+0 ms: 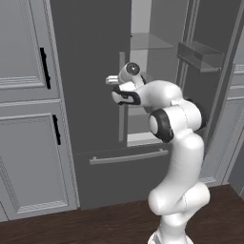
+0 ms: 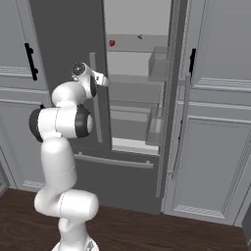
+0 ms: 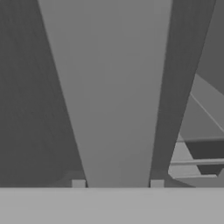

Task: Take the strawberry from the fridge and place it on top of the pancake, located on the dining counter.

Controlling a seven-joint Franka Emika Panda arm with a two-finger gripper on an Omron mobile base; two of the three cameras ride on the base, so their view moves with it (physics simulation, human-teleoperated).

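Strawberry [image 2: 112, 43] sits on an upper glass shelf [image 2: 139, 48] inside the fridge [image 2: 73, 39], a tiny red dot near the shelf's left end, well above the gripper [image 3: 117, 183]. In the hand view we see the gripper's two finger tips [image 3: 78, 184] standing on either side of the long grey bar handle [image 3: 109, 87] of the fridge's left door, right against its edges, so the gripper appears clamped on that handle. In the left base view the hand [image 1: 125, 90] reaches up against the handle at the inner edge of the closed left door. Our white arm [image 1: 176, 157] bends up from the floor in front of the fridge. The right door [image 2: 169, 98] stands swung open, its bins [image 1: 200, 55] facing the pale interior. Below the doors we see the bottom drawer [image 1: 128, 167] with its own horizontal bar. Light grey panelled cabinets [image 1: 28, 105] with black handles flank the fridge on both sides, above a dark wood floor [image 2: 147, 230].
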